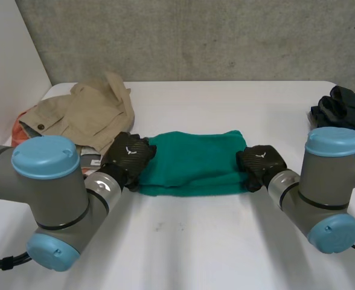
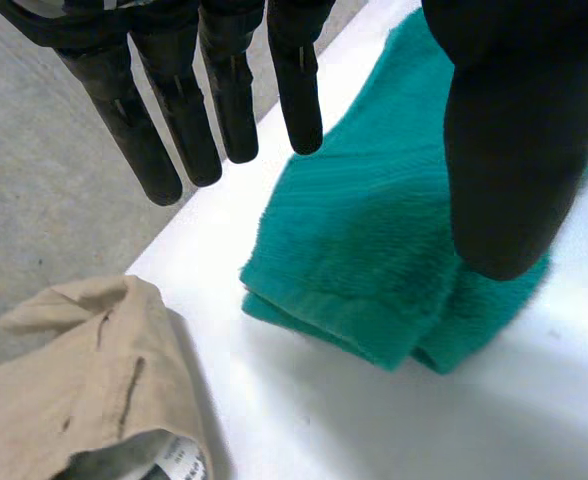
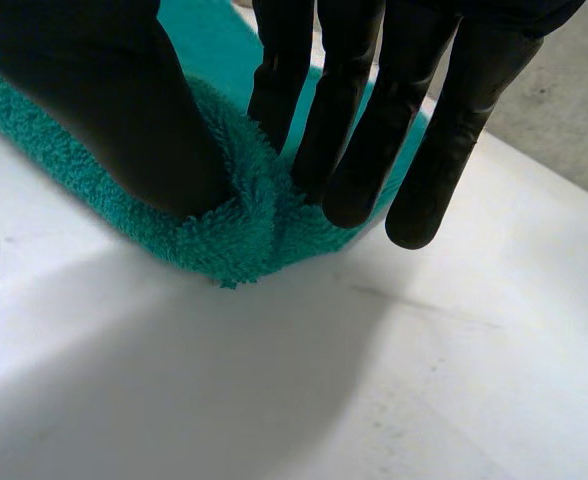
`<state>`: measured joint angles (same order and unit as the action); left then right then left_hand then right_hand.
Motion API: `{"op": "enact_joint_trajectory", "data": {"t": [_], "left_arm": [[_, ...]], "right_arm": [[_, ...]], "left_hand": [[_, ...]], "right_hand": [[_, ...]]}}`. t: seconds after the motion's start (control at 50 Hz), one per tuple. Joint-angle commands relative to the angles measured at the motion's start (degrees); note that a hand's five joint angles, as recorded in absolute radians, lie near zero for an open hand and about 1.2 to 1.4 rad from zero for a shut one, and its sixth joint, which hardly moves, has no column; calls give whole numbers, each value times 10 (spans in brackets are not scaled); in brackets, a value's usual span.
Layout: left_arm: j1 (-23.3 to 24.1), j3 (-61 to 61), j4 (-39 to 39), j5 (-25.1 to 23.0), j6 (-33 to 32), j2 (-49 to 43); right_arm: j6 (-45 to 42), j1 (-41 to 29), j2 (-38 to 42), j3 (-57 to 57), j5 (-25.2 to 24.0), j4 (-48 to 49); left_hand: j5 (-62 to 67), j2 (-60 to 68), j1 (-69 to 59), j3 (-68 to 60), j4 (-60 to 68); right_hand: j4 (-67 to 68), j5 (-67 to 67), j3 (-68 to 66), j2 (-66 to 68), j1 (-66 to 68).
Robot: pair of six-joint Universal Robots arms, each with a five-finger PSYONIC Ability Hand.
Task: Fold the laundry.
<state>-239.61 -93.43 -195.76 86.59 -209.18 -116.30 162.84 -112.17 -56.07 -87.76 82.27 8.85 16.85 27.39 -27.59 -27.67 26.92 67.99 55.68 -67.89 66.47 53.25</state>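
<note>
White table, green towel, ends half-hidden: one in pinch of right hand, left hand straight-fingered at the other.

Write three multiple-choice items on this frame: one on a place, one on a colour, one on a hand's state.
1. The beige garment lies: A) beside the left hand; B) under the towel; C) beside the right hand.
2. The towel is: A) red; B) green; C) white.
3. The right hand is: A) open, off the cloth; B) curled, empty; C) pinching the towel's end.
Answers: 1 A, it sits at the table's left rear, next to that hand; 2 B, green in every view; 3 C, the right wrist view shows towel bunched between thumb and fingers.
</note>
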Motion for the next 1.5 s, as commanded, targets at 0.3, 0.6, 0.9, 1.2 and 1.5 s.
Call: {"op": "enact_joint_trajectory", "data": {"t": [0.3,0.6,0.9,1.2,1.5], "left_arm": [[-4,-34,0,10,7,67],[-6,10,-32,38,38,63],[70,187,-24,49,201,-32],[101,311,117,55,218,-195],[107,285,150,86,137,-205]], "right_arm": [[-301,24,-141,-25,-20,-13],[-292,-194,-28,-4,-122,78],[198,-9,-174,-11,-67,40],[132,4,16,161,-98,-150],[38,2,106,202,-82,-161]], "left_hand": [[-10,-15,17,18,-11],[-62,-67,69,70,-63],[-91,-96,98,99,-91],[-81,-86,88,89,-81],[-81,-86,88,89,-81]], "right_hand": [[120,143,-121,135,267],[-580,-557,579,-565,-433],[-580,-557,579,-565,-433],[-580,-557,579,-565,-433],[-580,-557,579,-565,-433]]}}
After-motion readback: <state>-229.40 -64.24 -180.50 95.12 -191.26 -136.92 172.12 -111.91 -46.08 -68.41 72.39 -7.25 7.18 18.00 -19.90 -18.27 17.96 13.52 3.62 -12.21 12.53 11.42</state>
